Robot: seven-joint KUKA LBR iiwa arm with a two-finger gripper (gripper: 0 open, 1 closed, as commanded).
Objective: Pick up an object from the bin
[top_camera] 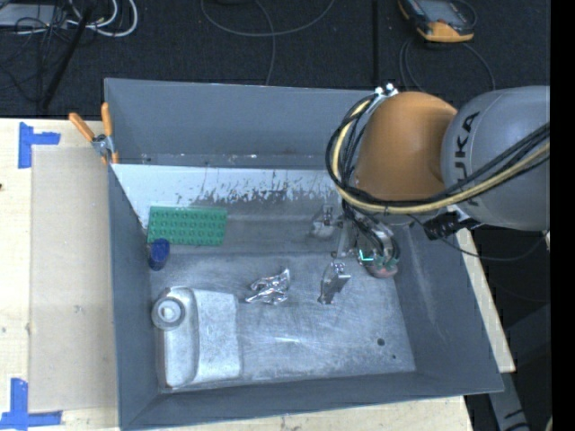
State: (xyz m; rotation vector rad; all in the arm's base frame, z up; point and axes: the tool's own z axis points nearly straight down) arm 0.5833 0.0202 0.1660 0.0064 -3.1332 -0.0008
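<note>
Pointing to a robotics lab: reaching over the right edge of a grey metal bin (269, 119) with an industrial arm (503, 155) marked KUKA, carrying bundled cables (341, 151) around its orange wrist cover (395, 146), trailing loose cords (121, 12) across the dark floor (180, 52) beyond the bin's far edge.

Bin (269, 124): grey metal, matt, floor scuffed and scratched. Green studded plate (187, 226): plastic. Crumpled piece (269, 287) mid-bin: shiny, foil-like. Pouch (202, 339): silvery, dull sheen. Orange cover (400, 146): smooth, semi-gloss.
</note>
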